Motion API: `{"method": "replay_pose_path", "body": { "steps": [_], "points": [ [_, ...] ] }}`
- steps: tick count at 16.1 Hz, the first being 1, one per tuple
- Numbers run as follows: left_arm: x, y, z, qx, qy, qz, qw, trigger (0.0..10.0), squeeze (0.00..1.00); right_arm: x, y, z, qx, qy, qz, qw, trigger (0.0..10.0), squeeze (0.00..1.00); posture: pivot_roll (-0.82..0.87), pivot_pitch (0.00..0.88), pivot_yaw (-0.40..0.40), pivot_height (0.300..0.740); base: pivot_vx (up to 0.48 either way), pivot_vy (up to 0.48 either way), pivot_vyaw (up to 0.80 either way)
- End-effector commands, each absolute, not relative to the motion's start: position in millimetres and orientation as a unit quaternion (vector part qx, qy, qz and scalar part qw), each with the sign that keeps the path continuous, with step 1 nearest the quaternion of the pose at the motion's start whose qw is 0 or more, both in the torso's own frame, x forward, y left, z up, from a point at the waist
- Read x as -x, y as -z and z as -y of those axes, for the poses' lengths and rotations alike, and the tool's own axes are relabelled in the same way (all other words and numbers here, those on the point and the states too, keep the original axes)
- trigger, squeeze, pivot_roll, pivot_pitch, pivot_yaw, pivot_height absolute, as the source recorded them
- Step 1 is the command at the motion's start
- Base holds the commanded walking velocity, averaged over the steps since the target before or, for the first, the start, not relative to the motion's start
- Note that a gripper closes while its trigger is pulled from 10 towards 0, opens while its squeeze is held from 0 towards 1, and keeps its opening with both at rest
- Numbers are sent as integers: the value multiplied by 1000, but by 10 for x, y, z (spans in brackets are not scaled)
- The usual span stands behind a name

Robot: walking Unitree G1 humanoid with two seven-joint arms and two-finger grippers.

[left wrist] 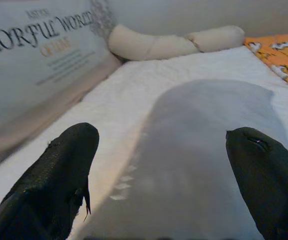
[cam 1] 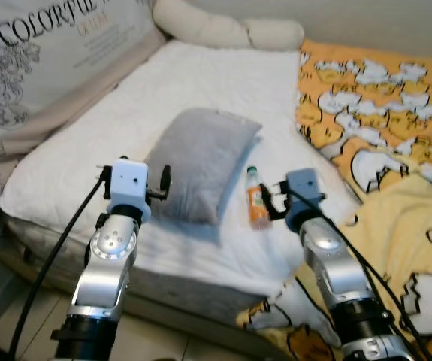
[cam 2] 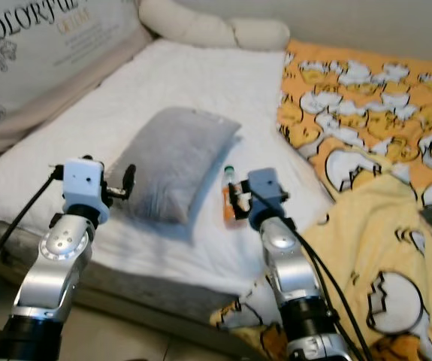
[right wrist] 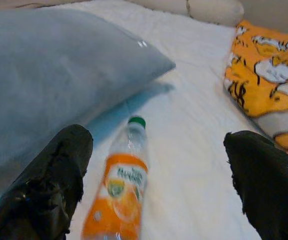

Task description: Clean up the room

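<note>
Fingers of both arms spread wide (right pair above the bottle) near the mattress edge

left arm: silver, raised from the lower left, reaching forward over the bed's near edge
left gripper: black fingers spread wide, pointing toward the head of the bed, held above the near left part of the bed
right arm: silver, raised from the lower right, angled forward and inward over the near edge
right gripper: fingers parted wide, low over the bed near its near edge, nothing gripped
</note>
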State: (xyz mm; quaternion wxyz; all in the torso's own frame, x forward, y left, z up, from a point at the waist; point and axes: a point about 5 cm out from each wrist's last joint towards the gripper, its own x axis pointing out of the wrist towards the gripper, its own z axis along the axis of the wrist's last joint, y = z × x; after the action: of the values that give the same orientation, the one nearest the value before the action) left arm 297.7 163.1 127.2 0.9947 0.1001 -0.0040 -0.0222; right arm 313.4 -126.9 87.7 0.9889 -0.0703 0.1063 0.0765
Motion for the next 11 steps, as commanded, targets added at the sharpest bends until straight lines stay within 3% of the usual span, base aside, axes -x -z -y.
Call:
{"method": "replay_pose_path", "body": {
  "steps": [1, 3, 4, 7, 8, 9, 11],
  "points": [
    [-2984, -1287, -1716, -110, 13, 2, 994, 10000, 0, -3164, -886, 1203, 80, -76, -115, 987, 10000, 0, 55, 0, 16, 740, 319, 0, 0],
    [-2988, -1276, -1702, -119, 35, -4, 992, 10000, 0, -3185, -869, 1242, 79, -65, -127, 987, 10000, 0, 55, 0, 16, 740, 281, 0, 0],
    [-2951, -1249, -1624, -129, 109, -15, 986, 10000, 0, -3258, -871, 1282, 87, -57, -137, 985, 10000, 0, 57, 0, 16, 740, 0, 0, 0],
    [-2863, -1238, -1510, -161, 222, -29, 961, 10000, 0, -3454, -840, 1301, 77, -64, -175, 979, 10000, 0, 70, 0, 17, 740, 0, 0, 0],
    [-2844, -1237, -1506, -175, 245, -37, 953, 10000, 0, -3503, -814, 1289, 53, -74, -195, 976, 10000, 329, 79, 0, 18, 740, 0, 0, 0],
    [-2832, -1237, -1515, -186, 261, -46, 946, 10000, 0, -3549, -806, 1285, 29, -77, -211, 974, 10000, 1000, 93, 0, 18, 740, 0, 0, 0],
    [-2796, -1244, -1521, -195, 291, -58, 935, 10000, 0, -3614, -800, 1280, 28, -74, -228, 970, 10000, 1000, 112, 0, 15, 740, 0, 0, 0]
  ]
}}
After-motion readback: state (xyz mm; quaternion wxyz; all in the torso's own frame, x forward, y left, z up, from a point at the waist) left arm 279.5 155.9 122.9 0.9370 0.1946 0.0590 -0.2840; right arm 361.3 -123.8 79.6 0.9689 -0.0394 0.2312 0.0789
